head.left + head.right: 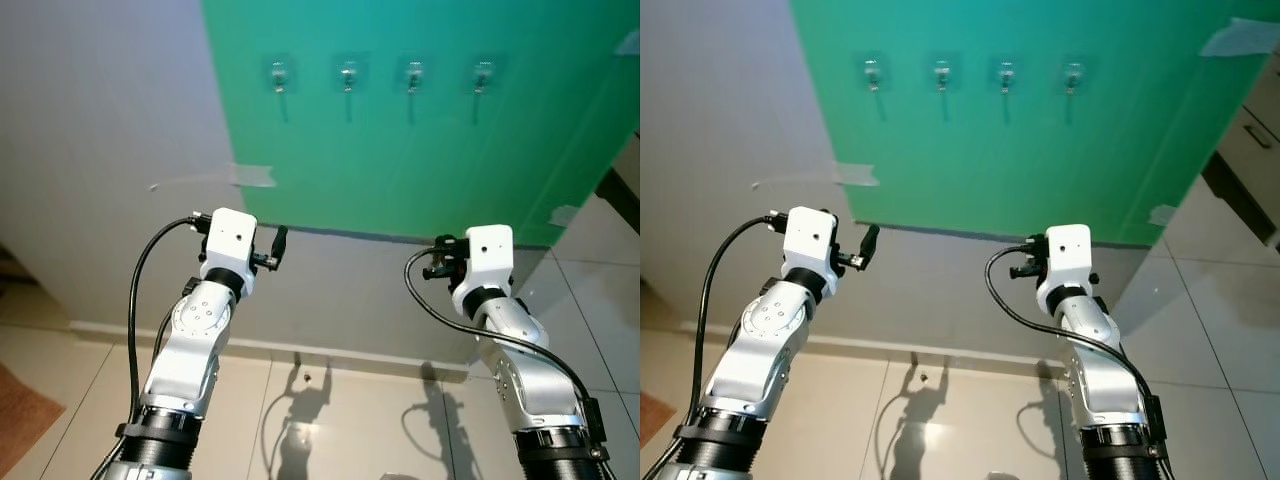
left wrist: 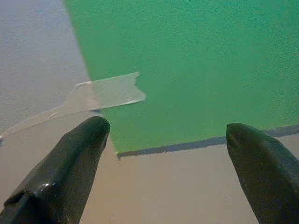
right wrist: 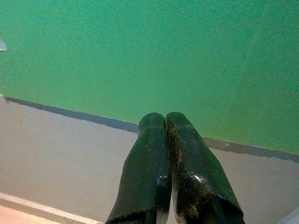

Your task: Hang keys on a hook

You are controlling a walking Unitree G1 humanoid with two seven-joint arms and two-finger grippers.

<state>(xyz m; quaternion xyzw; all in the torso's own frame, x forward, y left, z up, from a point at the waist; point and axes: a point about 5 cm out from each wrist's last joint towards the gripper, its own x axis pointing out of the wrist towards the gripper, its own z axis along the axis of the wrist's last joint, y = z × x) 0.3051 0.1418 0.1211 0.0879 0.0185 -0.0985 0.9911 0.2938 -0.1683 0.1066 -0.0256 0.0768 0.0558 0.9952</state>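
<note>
Green sheet (image 1: 420, 130) taped flat to a pale wall (image 1: 100, 150), taken as landmark. Four clear adhesive hooks (image 1: 279, 74) (image 1: 349, 74) (image 1: 413, 75) (image 1: 484, 74) sit in a level row near the sheet's upper part, evenly spaced, each with a small metal hook casting a thin shadow down the sheet. All four hooks are bare. Strips of clear tape hold the sheet at its left edge (image 1: 253, 175) and at its lower right corner (image 1: 565, 214).

Left tool (image 2: 166, 135), raised before the sheet's lower left corner: fingers (image 2: 70, 163) spread wide apart, released, with nothing between them; beyond the gap lie the tape strip, the sheet's lower edge and the wall under it. Right tool (image 3: 166, 120), raised before the sheet's lower edge toward its right side: fingers (image 3: 145, 163) pressed together along their length, clenched; whether anything is pinched between them cannot be told. No keys can be made out at either tool or on the hooks.

Below the sheet the wall runs down to a white skirting board (image 1: 300, 350) and a pale tiled floor (image 1: 350, 420), where the shadows of both arms fall. Black cables (image 1: 135, 300) loop from each wrist.
</note>
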